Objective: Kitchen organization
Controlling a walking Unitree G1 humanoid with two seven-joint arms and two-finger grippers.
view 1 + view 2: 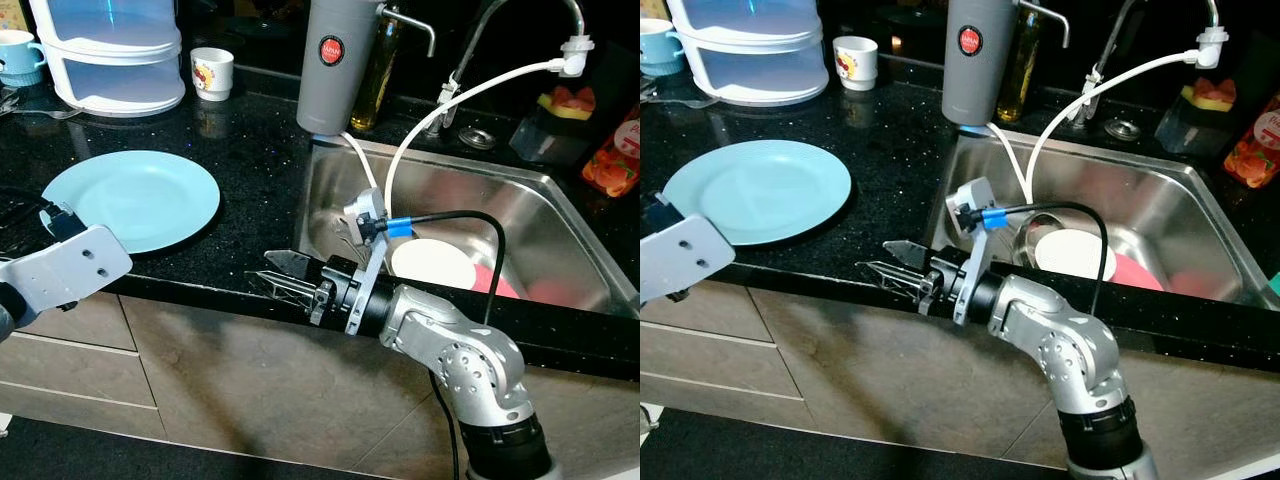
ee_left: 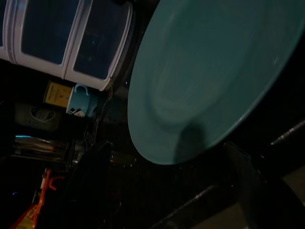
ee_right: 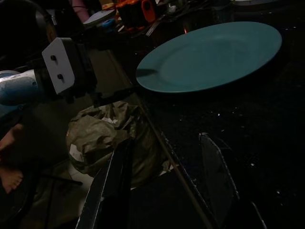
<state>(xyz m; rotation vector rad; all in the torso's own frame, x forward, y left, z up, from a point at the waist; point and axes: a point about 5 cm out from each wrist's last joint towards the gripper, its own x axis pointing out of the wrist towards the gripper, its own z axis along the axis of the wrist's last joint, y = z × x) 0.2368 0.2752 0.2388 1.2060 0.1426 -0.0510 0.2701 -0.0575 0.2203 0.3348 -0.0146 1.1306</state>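
The robot stands at the black table's (image 1: pixel 250 160) front edge, and it looks to me like the reach before a pick: nothing is held yet. The right gripper (image 1: pixel 283 278) hovers level with the edge, between the plate (image 1: pixel 135 195) and the sink (image 1: pixel 560 240), pointing toward the plate, its jaws apart and empty. The left gripper (image 1: pixel 52 222) sits just off the plate's near rim; I cannot tell whether its jaws are apart or together.

If the plate is what's being tidied, the next move calls for a jaw to slide over the rim and pinch it, since the plate lies flat with little lip to catch.

The plate is pale blue, round, shallow and bare, and looks clean. It lies near the front edge, well left of the sink. Behind it stand a tiered container (image 1: pixel 110 50) and a mug (image 1: pixel 212 72). In the sink lie a white dish (image 1: pixel 432 265) and something pink (image 1: pixel 500 283).
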